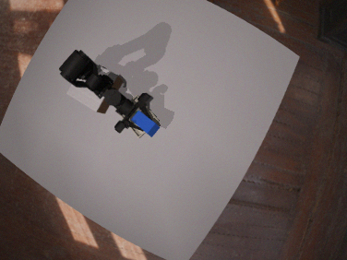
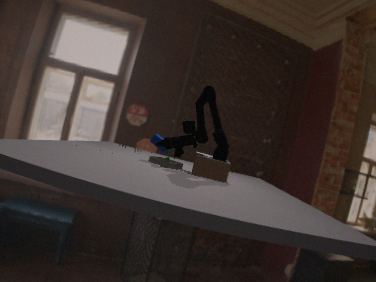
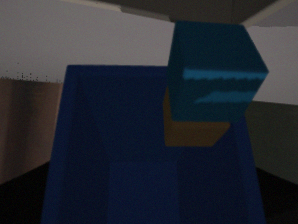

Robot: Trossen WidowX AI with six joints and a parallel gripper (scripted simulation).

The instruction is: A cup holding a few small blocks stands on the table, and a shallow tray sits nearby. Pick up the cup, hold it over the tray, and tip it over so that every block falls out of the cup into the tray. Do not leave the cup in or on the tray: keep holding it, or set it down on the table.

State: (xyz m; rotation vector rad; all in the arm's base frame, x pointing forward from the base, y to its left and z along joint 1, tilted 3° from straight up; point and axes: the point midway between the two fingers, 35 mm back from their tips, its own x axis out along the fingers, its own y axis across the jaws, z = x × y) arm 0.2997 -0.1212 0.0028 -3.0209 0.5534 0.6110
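Arm: black throughout, matte, little surface detail. Side view shows two slim long links, rounded at the bend. From above, one thick drum-like section, narrower knuckled joints after it. Small boxy black block near the wrist. Gripper dark, rounded black lobe each side. Markings, screws: too dim to tell.
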